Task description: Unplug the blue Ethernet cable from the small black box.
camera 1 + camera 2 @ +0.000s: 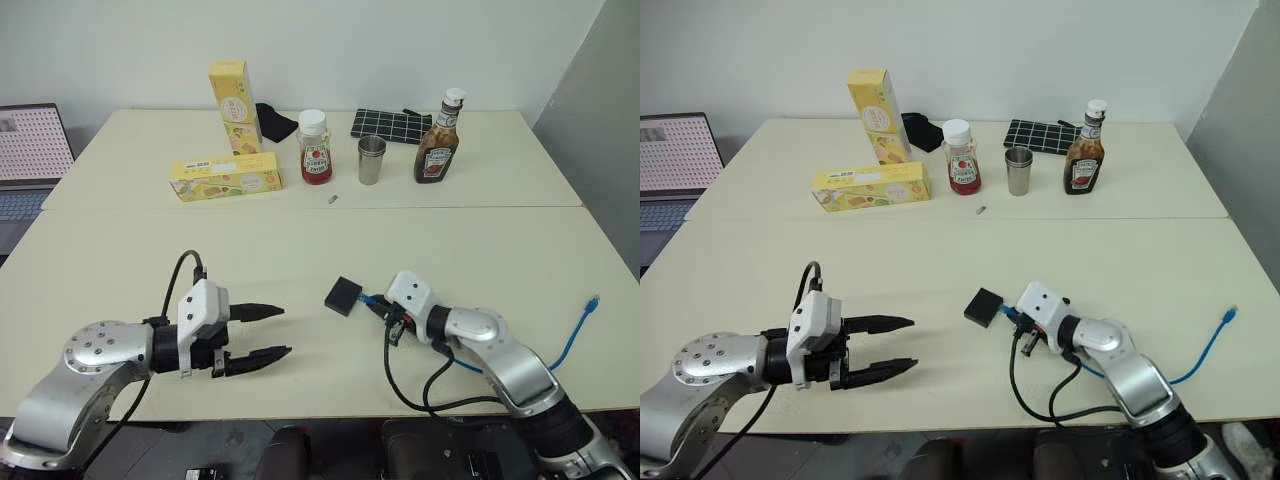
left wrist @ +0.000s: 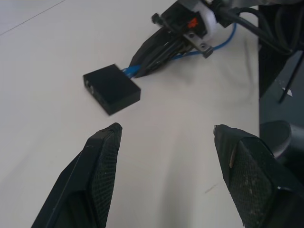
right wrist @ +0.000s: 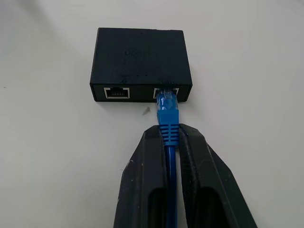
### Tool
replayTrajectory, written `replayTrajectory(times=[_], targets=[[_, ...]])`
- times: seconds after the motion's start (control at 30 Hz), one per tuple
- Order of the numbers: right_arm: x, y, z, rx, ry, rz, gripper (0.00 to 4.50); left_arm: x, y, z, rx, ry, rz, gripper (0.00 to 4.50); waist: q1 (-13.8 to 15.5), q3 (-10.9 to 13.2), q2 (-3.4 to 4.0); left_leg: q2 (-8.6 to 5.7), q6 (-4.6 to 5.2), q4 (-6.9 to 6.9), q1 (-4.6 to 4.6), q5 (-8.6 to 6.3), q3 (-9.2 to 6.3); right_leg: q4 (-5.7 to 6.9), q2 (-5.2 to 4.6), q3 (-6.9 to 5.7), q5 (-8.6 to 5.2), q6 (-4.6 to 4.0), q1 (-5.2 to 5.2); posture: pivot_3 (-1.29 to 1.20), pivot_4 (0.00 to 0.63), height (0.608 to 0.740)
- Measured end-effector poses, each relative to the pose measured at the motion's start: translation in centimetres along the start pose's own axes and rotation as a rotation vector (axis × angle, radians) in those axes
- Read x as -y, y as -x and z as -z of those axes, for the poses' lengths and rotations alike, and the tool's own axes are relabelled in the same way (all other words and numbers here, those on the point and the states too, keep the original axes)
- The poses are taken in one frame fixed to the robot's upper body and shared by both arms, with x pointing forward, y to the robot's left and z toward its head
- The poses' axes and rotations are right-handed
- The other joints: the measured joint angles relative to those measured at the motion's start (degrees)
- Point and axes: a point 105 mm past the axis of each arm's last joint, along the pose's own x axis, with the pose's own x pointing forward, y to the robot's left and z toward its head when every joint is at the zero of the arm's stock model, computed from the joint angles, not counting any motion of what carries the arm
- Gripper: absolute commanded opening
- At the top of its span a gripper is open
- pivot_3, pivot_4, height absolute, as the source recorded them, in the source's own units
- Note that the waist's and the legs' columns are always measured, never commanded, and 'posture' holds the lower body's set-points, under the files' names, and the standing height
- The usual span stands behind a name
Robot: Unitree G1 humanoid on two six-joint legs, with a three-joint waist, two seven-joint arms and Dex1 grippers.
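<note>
The small black box (image 3: pixel 141 64) lies flat on the cream table (image 1: pixel 300 250), a little right of centre. The blue Ethernet cable (image 3: pixel 167 114) is plugged into one of the box's two ports; the other port is bare. My right gripper (image 3: pixel 169 135) is shut on the cable just behind the plug, a short way from the box. From there the cable runs right across the table to its free plug end (image 1: pixel 593 301). My left gripper (image 1: pixel 268 332) hovers open to the left of the box (image 1: pixel 342 295), fingers pointing at it, with nothing between them.
Along the far side stand an upright yellow carton (image 1: pixel 234 105), a lying yellow carton (image 1: pixel 226 178), a red sauce jar (image 1: pixel 315 148), a metal cup (image 1: pixel 371 160), a brown sauce bottle (image 1: pixel 440 140) and a black grid mat (image 1: pixel 390 125). A laptop (image 1: pixel 30 160) sits at far left.
</note>
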Motion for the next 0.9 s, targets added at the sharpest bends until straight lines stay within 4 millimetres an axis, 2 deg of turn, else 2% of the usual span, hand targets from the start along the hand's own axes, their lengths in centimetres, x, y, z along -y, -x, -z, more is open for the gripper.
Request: replayTrajectory(times=[0.07,0.2,0.33,0.47,0.7,0.87,0.9], targets=[[0.0,0.1,-0.2,0.012,0.007,-0.013,0.09,-0.9,0.1,0.6,0.007,0.028,-0.056,3.3,0.0,0.0,0.01,0.0,0.0,-0.01,0.0,0.0,0.0,0.01,0.0,0.01,0.0,0.0,-0.01,0.0,0.15,0.74],[0.7,0.3,-2.2,0.092,0.122,-0.027,0.09,-1.9,0.3,1.9,0.028,0.129,-0.123,3.3,-0.1,0.0,0.0,0.02,0.0,0.0,-0.01,0.0,0.02,0.03,-0.01,0.02,0.0,0.0,-0.04,0.0,0.15,0.74],[1.7,0.7,-4.6,0.188,0.369,-0.022,0.09,-2.1,0.0,1.1,0.138,0.279,-0.131,3.3,0.0,0.0,0.0,0.02,0.0,0.01,-0.01,0.0,0.01,0.04,-0.04,0.01,0.0,0.0,-0.04,0.0,0.15,0.74],[1.2,0.4,-6.7,0.286,0.623,-0.086,0.09,-2.3,-0.7,0.0,0.214,0.377,-0.116,3.3,-0.1,0.0,-0.01,0.03,0.0,0.03,0.0,0.0,0.0,0.05,-0.04,0.0,0.0,0.0,-0.03,0.0,0.15,0.74],[0.2,-0.4,-8.2,0.394,0.796,-0.164,0.09,-2.5,-1.6,-1.1,0.257,0.412,-0.107,3.3,0.0,0.0,-0.01,0.04,-0.02,0.06,0.0,0.01,0.0,0.07,-0.05,0.01,0.01,0.0,-0.03,0.0,0.15,0.74],[-0.4,-0.5,-9.5,0.482,0.822,-0.189,0.09,-2.2,-2.2,-1.2,0.26,0.411,-0.085,3.3,0.0,0.0,-0.01,0.05,-0.02,0.07,0.0,0.01,0.0,0.07,-0.06,0.02,0.01,-0.01,-0.02,0.0,0.15,0.74],[-0.4,-0.6,-9.4,0.485,0.819,-0.192,0.09,-2.1,-2.3,-1.3,0.259,0.41,-0.079,3.12,0.0,0.0,-0.01,0.04,-0.03,0.07,0.0,0.02,0.0,0.07,-0.06,0.02,0.01,-0.01,-0.02,0.0,0.15,0.74]])
